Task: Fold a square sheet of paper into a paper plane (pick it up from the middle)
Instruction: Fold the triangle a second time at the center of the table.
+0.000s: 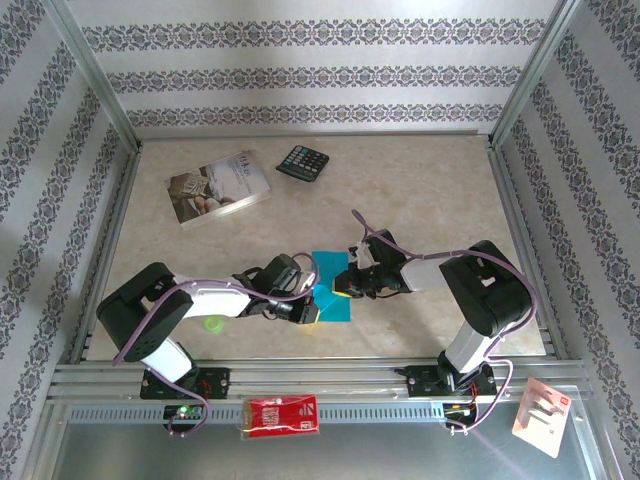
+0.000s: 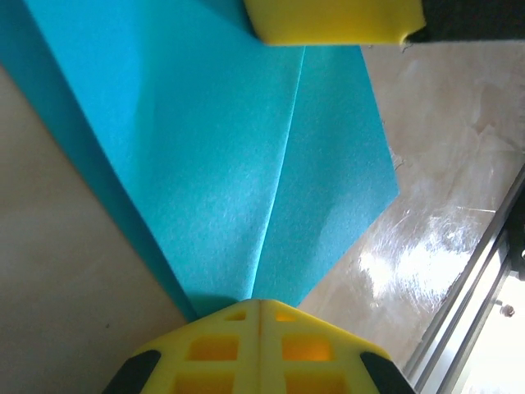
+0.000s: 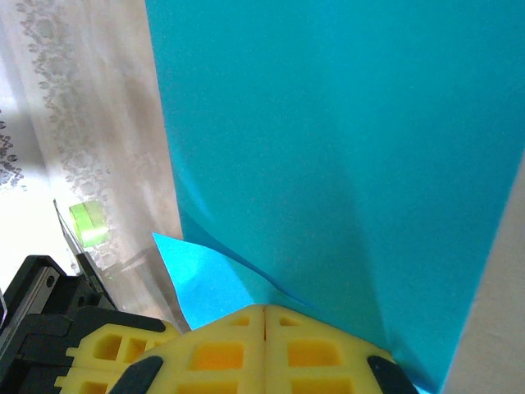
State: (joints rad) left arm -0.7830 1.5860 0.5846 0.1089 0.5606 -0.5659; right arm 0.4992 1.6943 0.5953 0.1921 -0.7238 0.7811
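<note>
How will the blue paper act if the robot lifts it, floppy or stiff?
Probably floppy: the blue paper looks thin, and one flap curls up. The crease down its middle may stiffen it a little. It likely weighs almost nothing, so a nudge could slide it on the shiny table.

Plain turquoise paper (image 1: 330, 262) at the yellow fingers (image 2: 230, 328). Beige marbled table (image 1: 420, 190) beneath. Beyond them, black calculator (image 1: 302, 162); behind, red packet (image 1: 282, 415). Walls (image 1: 300, 60) white, dark grey floral bands.
</note>
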